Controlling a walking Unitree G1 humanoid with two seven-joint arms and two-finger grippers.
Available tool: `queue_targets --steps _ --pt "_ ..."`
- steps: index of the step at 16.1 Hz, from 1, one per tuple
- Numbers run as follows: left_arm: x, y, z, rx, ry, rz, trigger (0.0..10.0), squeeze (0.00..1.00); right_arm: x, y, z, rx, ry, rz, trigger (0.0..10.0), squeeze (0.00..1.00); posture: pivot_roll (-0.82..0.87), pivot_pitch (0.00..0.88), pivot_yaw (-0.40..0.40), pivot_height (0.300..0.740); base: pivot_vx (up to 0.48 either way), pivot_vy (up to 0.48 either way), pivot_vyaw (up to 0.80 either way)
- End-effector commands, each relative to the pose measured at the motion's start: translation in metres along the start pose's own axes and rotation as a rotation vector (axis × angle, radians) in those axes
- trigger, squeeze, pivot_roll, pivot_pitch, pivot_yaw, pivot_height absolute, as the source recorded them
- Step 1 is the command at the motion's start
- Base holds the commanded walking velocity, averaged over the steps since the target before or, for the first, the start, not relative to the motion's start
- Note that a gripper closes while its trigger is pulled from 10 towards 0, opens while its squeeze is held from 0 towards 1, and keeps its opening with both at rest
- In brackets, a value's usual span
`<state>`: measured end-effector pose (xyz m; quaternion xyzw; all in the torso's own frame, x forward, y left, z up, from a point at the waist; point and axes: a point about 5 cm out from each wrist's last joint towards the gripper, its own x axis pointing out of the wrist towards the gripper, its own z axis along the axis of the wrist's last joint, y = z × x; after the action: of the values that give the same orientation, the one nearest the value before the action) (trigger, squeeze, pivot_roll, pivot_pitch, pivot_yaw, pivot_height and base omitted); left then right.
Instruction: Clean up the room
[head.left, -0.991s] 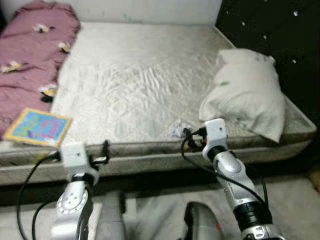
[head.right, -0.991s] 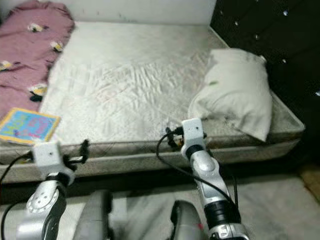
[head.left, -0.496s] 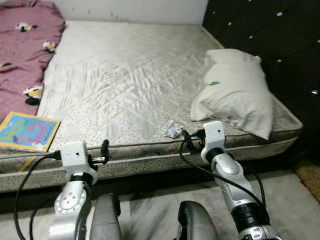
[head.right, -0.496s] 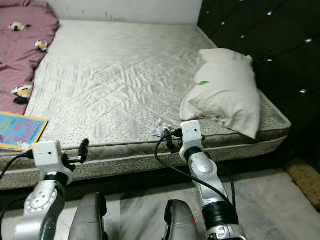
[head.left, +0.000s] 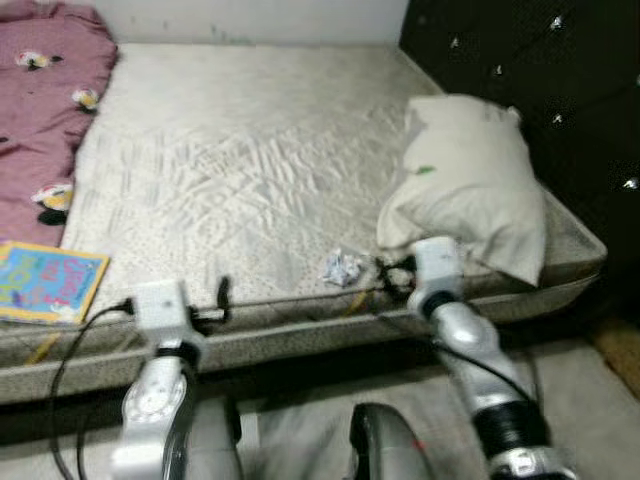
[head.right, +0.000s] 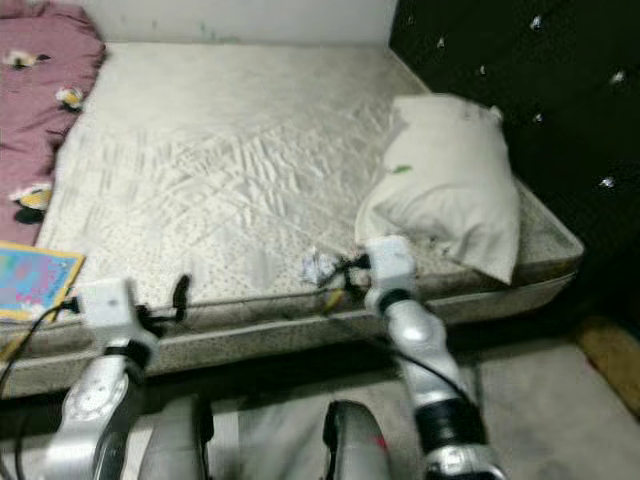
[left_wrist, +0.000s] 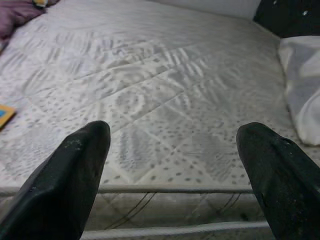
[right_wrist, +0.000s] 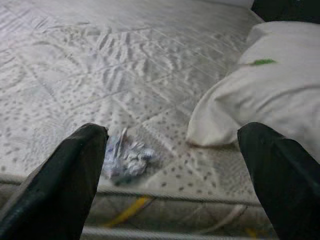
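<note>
The big middle of the mattress (head.left: 250, 160) is bare, so a gripper could move freely there. A crumpled wrapper (head.left: 343, 268) lies near the front edge, with open room on all sides. The white pillow (head.left: 470, 180) fills the right side, up against the dark headboard (head.left: 540, 70). A pink blanket (head.left: 40, 110) covers the far left corner, and a bright book (head.left: 45, 282) sits at the front left corner. The mattress edge runs across in front of both grippers.

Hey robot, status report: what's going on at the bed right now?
Left gripper open, empty, at mattress edge. Right gripper open, facing crumpled wrapper near the edge. Pillow beside it, apart; nothing between gripper and wrapper.
</note>
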<state>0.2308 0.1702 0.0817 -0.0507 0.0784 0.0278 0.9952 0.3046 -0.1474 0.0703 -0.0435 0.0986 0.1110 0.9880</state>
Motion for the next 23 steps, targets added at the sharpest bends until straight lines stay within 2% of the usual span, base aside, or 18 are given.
queue_targets --steps 1,5,9,15,19,23 --pt "0.0 0.007 0.002 0.012 -0.004 0.014 10.0 0.0 0.004 0.009 0.005 0.001 -0.012 0.033 10.0 0.0 0.0 0.0 -0.098 0.601 0.315 0.0 0.0" --pt "0.0 0.006 0.002 0.008 -0.002 0.014 10.0 0.0 0.004 0.011 0.006 -0.007 -0.023 0.052 10.0 0.0 0.0 0.0 -0.099 0.601 0.322 0.0 0.0" --pt "0.001 0.007 0.002 0.007 0.002 0.016 10.0 0.0 0.004 0.013 0.007 -0.006 -0.028 0.057 10.0 0.0 0.0 0.0 -0.098 0.601 0.322 0.0 0.61" --pt "0.001 0.007 0.001 0.0 0.01 0.009 10.0 0.0 0.005 0.011 0.005 0.001 -0.016 0.046 10.0 0.0 0.0 0.001 -0.097 0.601 0.309 0.0 0.0" --pt "0.001 0.011 0.0 0.035 0.016 0.066 10.0 0.0 0.006 0.013 0.005 0.004 -0.015 0.063 10.0 0.0 0.01 0.001 -0.098 0.601 0.0 0.0 0.0" --pt "-0.001 0.014 0.002 0.058 0.011 0.096 10.0 0.0 0.009 0.022 0.002 -0.001 0.005 0.109 10.0 0.0 0.03 0.001 -0.103 0.556 0.0 0.0 0.0"
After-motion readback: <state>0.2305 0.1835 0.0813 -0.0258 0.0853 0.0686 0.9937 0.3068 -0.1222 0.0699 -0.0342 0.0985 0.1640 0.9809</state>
